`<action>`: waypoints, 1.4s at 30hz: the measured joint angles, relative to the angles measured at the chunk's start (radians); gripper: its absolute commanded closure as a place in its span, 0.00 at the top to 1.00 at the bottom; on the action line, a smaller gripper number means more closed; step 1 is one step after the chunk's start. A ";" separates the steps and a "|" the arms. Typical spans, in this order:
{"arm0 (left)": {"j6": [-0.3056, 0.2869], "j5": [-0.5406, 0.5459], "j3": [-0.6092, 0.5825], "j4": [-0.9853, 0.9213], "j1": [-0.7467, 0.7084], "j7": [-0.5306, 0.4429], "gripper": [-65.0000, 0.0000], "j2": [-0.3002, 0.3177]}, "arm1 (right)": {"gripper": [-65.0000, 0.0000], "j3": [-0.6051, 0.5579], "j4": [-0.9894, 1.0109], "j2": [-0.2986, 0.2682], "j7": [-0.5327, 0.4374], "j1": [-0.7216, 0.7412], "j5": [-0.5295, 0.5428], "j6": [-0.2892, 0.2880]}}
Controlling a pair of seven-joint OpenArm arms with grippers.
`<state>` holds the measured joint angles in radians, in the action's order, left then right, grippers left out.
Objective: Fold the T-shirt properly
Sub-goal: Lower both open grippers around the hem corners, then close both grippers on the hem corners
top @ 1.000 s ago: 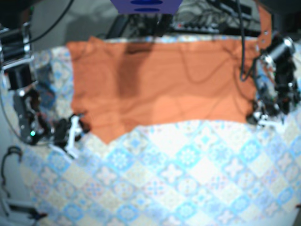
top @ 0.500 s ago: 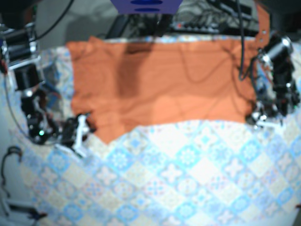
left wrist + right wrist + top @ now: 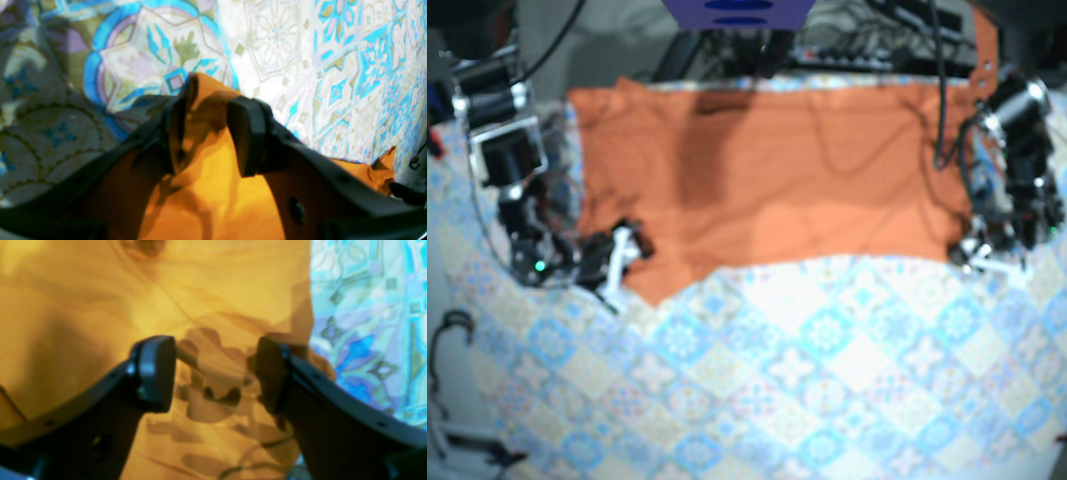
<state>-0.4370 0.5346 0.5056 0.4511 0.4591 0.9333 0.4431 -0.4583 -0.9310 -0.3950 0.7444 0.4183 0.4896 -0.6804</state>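
Since a second ago my right hand (image 3: 624, 262) has slid inward onto the lower corner of the one orange T-shirt (image 3: 777, 190), which lies flat across the far side of the patterned tabletop (image 3: 827, 380). Its fingers are spread. Of my two hands, the left hand (image 3: 980, 255) is part open around the opposite corner.

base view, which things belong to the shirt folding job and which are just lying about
Belongs to the job:
orange T-shirt
left tool
right tool

Just lying about:
patterned tablecloth
cables at the far edge
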 measured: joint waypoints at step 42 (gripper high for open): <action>-0.008 0.021 0.000 0.005 -0.028 -0.027 0.39 0.000 | 0.64 0.003 0.217 0.078 -0.187 0.098 -0.141 0.000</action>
<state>-0.4446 0.5560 0.5060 0.4564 0.4313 0.9062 0.4431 -0.4553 -0.7143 -0.3168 0.5571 0.5167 0.3485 -0.6804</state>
